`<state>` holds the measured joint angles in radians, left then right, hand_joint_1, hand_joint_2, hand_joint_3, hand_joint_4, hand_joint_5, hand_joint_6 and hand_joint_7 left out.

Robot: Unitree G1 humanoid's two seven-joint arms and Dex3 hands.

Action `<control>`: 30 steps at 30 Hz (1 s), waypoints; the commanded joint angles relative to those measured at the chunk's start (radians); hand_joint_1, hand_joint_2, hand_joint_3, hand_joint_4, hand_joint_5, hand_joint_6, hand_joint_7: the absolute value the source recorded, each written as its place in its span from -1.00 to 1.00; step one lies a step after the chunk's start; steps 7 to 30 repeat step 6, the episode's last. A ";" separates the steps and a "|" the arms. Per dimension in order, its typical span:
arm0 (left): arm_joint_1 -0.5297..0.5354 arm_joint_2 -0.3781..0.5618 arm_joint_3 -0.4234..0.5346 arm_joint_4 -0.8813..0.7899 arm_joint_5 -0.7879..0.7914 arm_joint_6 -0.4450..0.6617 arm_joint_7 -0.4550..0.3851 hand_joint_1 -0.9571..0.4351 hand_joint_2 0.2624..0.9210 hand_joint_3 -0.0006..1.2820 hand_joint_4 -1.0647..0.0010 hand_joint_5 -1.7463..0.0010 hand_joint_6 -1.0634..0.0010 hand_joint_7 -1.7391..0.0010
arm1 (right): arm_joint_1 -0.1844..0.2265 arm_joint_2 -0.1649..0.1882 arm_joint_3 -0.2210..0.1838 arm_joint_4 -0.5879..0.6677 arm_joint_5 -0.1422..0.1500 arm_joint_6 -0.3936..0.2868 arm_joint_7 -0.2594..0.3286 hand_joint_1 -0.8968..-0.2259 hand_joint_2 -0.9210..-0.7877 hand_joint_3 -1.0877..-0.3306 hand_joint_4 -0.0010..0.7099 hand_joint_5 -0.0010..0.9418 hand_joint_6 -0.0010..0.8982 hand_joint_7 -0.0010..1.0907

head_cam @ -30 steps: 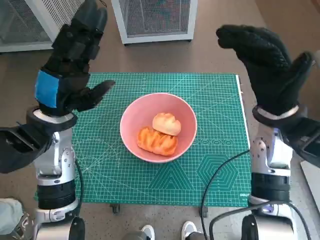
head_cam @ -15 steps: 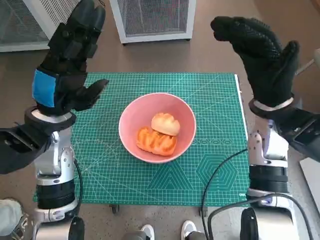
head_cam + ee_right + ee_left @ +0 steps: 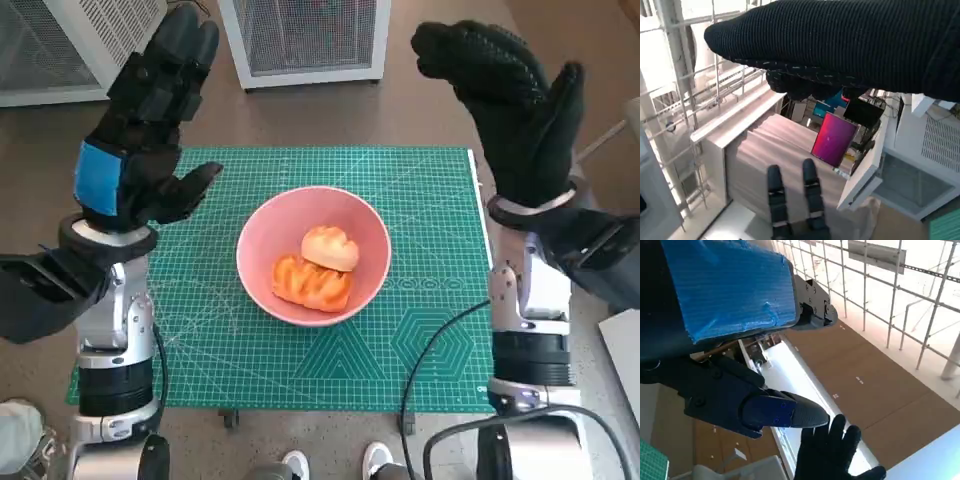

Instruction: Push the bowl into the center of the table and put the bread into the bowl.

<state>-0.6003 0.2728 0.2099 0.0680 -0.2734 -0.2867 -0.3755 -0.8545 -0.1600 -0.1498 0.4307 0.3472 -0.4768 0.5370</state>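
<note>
Bread sits in bowl at mat centre; task looks complete.
Left hand and right hand are raised either side, fingers spread, grasping nothing, clear of the bowl.

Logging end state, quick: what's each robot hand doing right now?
Left robot hand: open, holding nothing, raised beside the bowl.
Right robot hand: open, holding nothing, raised.

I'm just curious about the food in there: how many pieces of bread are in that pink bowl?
2. A pale round bread roll lies toward the far side of the pink bowl, and an orange-brown ridged bread lies beside it on the near side. Nothing suggests more hidden beneath.
</note>
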 commanded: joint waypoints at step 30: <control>-0.014 0.004 -0.011 -0.007 0.005 0.012 0.018 -0.65 1.00 -0.56 0.57 0.98 0.45 0.96 | 0.021 -0.006 0.001 0.010 -0.009 0.002 0.002 -0.36 -1.00 0.49 -0.34 -1.00 -0.29 -0.97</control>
